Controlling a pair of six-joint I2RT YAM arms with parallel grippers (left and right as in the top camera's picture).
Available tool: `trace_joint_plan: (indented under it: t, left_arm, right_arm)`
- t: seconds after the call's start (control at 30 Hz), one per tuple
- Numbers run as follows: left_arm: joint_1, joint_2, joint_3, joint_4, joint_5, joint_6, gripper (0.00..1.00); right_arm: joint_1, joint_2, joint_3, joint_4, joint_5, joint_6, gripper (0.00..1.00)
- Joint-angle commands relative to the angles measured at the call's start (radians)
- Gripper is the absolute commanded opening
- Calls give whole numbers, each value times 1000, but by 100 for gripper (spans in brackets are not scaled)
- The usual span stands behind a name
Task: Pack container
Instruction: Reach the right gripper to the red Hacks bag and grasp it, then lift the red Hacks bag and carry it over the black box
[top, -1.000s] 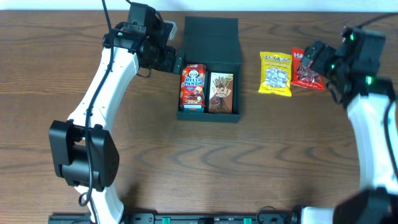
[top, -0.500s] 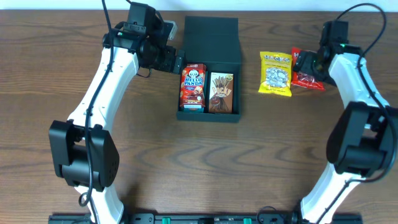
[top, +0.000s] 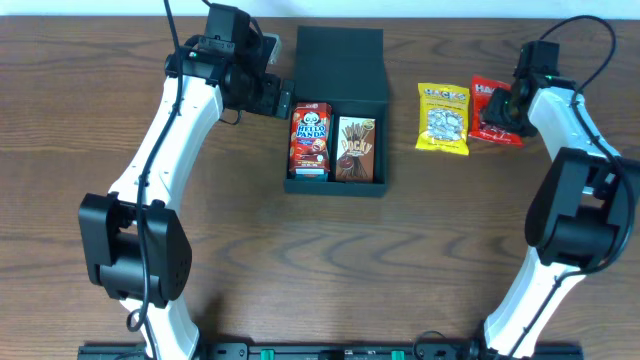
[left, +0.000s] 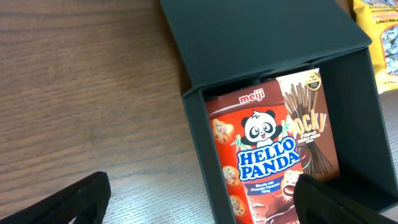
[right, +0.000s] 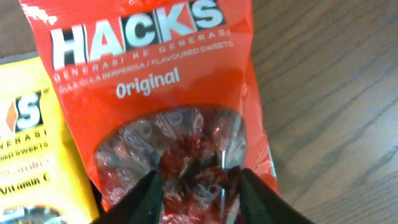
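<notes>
One open container (top: 338, 187) mid-table, two boxes packed: Hello Panda (top: 311, 140), Pocky (top: 356, 148).
Two bags lie outside: yellow bag (top: 443, 118), and red bag (right: 155, 81) straddled by the right gripper (right: 199, 186), grip untellable; left gripper (left: 208, 202) is spread wide.

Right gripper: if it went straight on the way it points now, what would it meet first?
The red Hacks bag, most likely. The right gripper points at its clear window with a finger on either side, though depth is unclear.

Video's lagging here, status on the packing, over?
Left pincer open beside container. Right pincer gripping red Hacks bag. Container open, Hello Panda and Pocky inside. Yellow bag sits in between.
</notes>
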Motion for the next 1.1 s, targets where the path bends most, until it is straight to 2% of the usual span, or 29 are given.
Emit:
trace_joint_plan:
  t: [0.0,0.1,0.17,0.23,0.33,0.4,0.67,1.07]
  left_arm:
    - [9,-19,3,-10,-24,-8,95]
    - [9,-19,2,-9,-24,-7,95]
    - [9,-19,2,-9,-24,-7,95]
    - [9,-19,2,-9,-24,-8,95]
    - [9,-19,3,-10,-23,-11,95]
    - [9,-19,2,-10,-23,-11,95]
    - [9,-19,2,-8,-23,-29,95]
    - [9,-19,2,14,-23,-31,95]
  right_arm:
    - [-6,9,9,-17,-22,16,33]
    - [-6,9,9,-22,-22,19,29]
    - [-6,9,9,-24,-22,19,19]
    - [-6,9,9,-23,-22,19,14]
    - [-6,9,9,-24,-22,19,11]
    - [-6,9,9,-25,-22,19,2]
    - [-2,-20,13,-40,-23,18,1]
    - [91,-279,109,-65,-34,-35,1]
